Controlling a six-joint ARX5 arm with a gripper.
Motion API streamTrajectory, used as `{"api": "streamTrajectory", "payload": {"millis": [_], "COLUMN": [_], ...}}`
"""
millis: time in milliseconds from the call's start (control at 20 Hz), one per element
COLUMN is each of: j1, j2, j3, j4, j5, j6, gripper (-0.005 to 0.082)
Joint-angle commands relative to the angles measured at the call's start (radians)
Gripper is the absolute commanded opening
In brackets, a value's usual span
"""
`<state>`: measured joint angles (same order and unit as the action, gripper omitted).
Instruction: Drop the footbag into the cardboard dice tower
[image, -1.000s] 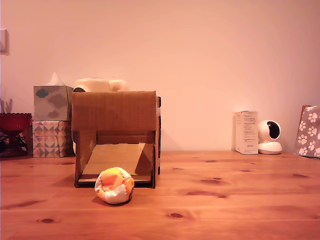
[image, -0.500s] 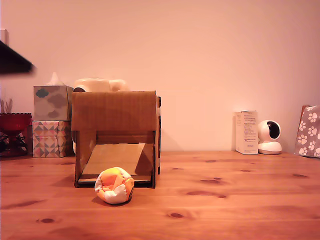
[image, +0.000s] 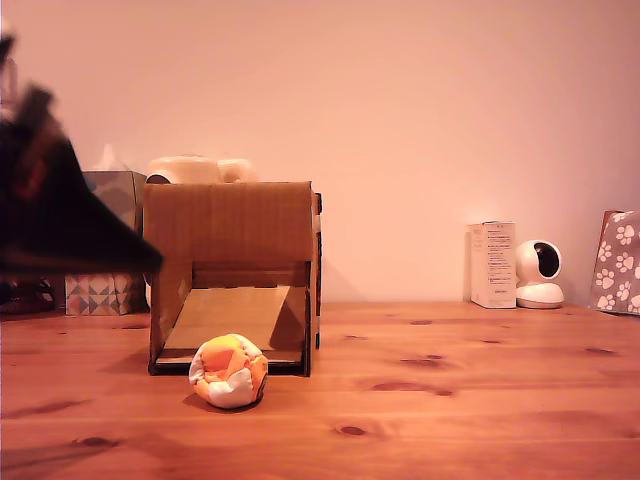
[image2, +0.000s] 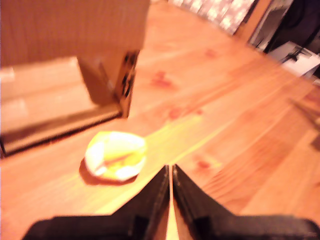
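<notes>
Footbag (image: 229, 371) sits on the wooden table (image: 480, 400), just in front of the cardboard dice tower (image: 232, 275), at about 6 o'clock from its front opening and apart from the ramp lip. Tower stands upright, sloped ramp visible inside. Arm enters as a dark blurred mass at 9 o'clock in the exterior view, partly covering the tissue boxes (image: 100, 292). Wrist view: gripper (image2: 171, 175) above the table, its two dark fingers (image2: 155, 192) pressed nearly together, only a thin slit between the tips, holding nothing. Footbag at roughly 10 o'clock from the fingertips, near but not touching. White box (image: 493, 264), small white camera (image: 540, 273) and paw-print bag (image: 618, 262) stand against the wall at 3 o'clock.
</notes>
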<state>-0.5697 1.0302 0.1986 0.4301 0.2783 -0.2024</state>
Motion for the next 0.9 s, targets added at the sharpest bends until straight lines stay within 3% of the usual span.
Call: {"api": "streamTrajectory", "payload": {"millis": [0, 150, 200, 300, 350, 400, 850], "j1": [-0.003, -0.003, -0.003, -0.003, -0.003, -0.003, -0.003], "j2": [0.053, 0.146, 0.168, 0.205, 0.22, 0.233, 0.468], "j3": [0.005, 0.008, 0.011, 0.019, 0.027, 0.039, 0.166], "j4": [0.05, 0.131, 0.154, 0.199, 0.207, 0.206, 0.207], "j5": [-0.001, 0.002, 0.002, 0.001, 0.001, 0.0, -0.056], "j6": [0.026, 0.053, 0.055, 0.055, 0.072, 0.098, 0.169], "gripper": [-0.0024, -0.0012, 0.0082, 0.0554, 0.0745, 0.0788, 0.0777]}}
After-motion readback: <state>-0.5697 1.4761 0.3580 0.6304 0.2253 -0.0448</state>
